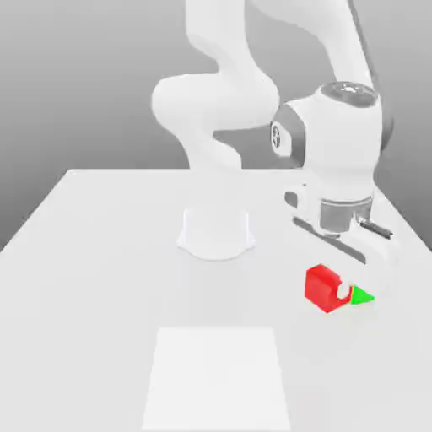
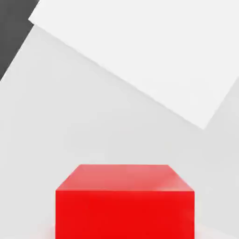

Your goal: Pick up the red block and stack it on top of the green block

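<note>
The scene is being viewed from in front of a white table [image 1: 101,253], with the white Panda arm [image 1: 228,93] rising from its round base [image 1: 216,232] near the table's middle and bending over toward the exterior view's right. The gripper [image 1: 336,283] is being carried at the end of that arm, pointing down over the table's right part.

The red block [image 1: 321,287] is being held in the gripper: the fingers are being pressed together on it, with 1 white fingertip [image 1: 342,292] being seen against the cube's right face. The block is being seen below the hand's wide white body, and whether it is being lifted clear of the table or is resting on it cannot be told from the exterior view. In the hand view the red block [image 2: 124,203] is being shown close up, with its glossy top face and 1 plain side face turned to the camera and the table surface lying beyond it.

The green block [image 1: 362,295] is being seen just beside the red block, on its side toward the exterior view's right, with only a small green corner being shown past the fingertip. Whether the 2 cubes are touching cannot be told.

A paler white rectangular patch [image 1: 218,375] is being seen on the table toward the near edge, well apart from both blocks; the same patch [image 2: 154,51] is being seen in the hand view beyond the red block.
</note>
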